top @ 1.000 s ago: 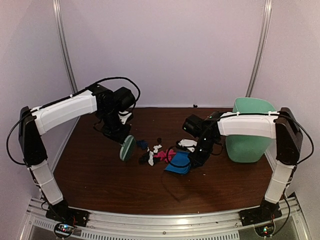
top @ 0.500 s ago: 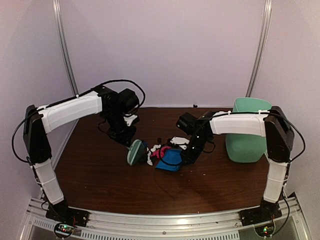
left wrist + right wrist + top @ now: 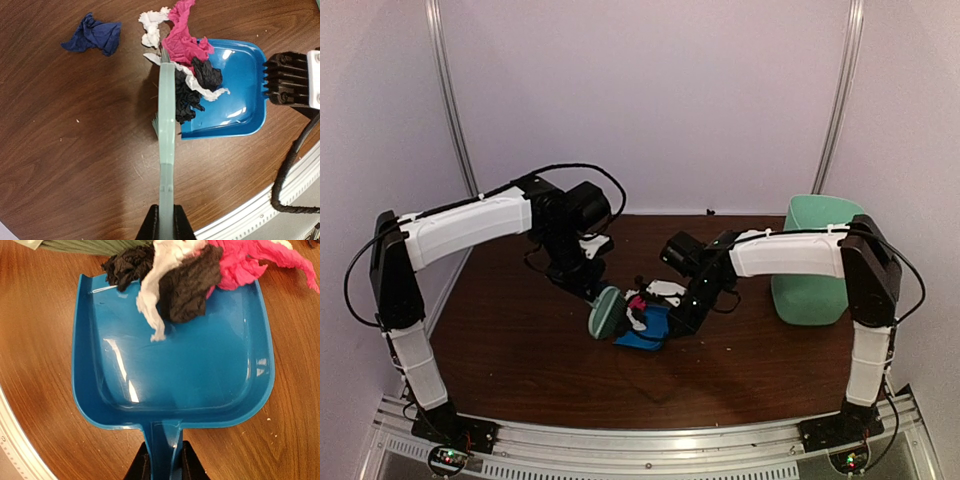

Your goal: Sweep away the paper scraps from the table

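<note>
My left gripper (image 3: 166, 227) is shut on the handle of the mint-green hand brush (image 3: 166, 115), whose bristles press against the open edge of the blue dustpan (image 3: 235, 85). Pink (image 3: 187, 42), black (image 3: 187, 97) and white (image 3: 205, 90) paper scraps lie bunched at the pan's mouth, partly inside it. A white wad (image 3: 150, 25) sits just outside it. A dark blue wad (image 3: 92, 37) lies alone on the table (image 3: 75, 150), behind the brush. My right gripper (image 3: 165, 465) is shut on the dustpan (image 3: 175, 365) handle. The brush (image 3: 605, 312) and pan (image 3: 645, 328) meet at mid-table.
A mint-green bin (image 3: 815, 265) stands at the table's right side, behind my right arm. The silver rail (image 3: 650, 440) runs along the near edge and also shows in the left wrist view (image 3: 260, 205).
The brush has swept right and the dustpan has slid left until they meet. The scraps have been pushed onto the pan's mouth; the dark blue wad stayed behind.
</note>
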Controlling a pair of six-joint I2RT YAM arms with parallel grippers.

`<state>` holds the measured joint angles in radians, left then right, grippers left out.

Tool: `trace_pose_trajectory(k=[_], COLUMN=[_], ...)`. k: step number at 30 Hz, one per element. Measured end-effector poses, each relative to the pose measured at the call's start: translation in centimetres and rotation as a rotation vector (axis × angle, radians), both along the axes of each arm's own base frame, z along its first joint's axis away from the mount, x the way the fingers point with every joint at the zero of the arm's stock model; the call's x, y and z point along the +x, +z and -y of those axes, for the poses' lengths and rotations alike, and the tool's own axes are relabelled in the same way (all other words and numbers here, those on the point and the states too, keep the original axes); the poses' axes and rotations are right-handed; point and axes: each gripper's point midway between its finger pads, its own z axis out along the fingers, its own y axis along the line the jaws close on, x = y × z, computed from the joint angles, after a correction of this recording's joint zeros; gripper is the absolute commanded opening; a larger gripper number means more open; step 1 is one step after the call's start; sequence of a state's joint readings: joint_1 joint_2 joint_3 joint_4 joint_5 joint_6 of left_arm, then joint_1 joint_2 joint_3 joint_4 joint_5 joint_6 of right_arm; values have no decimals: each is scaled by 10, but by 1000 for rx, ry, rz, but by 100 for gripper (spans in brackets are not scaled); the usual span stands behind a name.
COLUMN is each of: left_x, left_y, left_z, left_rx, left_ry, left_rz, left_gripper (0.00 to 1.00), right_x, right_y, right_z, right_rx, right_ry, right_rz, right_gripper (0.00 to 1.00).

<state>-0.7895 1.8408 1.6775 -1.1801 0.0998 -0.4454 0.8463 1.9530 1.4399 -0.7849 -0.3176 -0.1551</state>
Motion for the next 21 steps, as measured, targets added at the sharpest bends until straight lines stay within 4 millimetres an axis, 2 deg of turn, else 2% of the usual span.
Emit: trace_pose_trajectory(k=[9,15,21], left_x=[-20,-40,-58], left_y=[-3,15,33], left_z=[6,10,4], left_rx=[-11,-75,-106], left_ry=[-31,-61,-70], left_rz=[-38,-56,-85], left_gripper=[0,0,0], right_x=[3,-3,-6], right_y=[-3,-17,-17], right_z=[-11,-13,-20], right_rx=[46,67,104], right_ry=[-20,-45,-61], right_rz=[22,23,44], right_gripper=[0,0,0])
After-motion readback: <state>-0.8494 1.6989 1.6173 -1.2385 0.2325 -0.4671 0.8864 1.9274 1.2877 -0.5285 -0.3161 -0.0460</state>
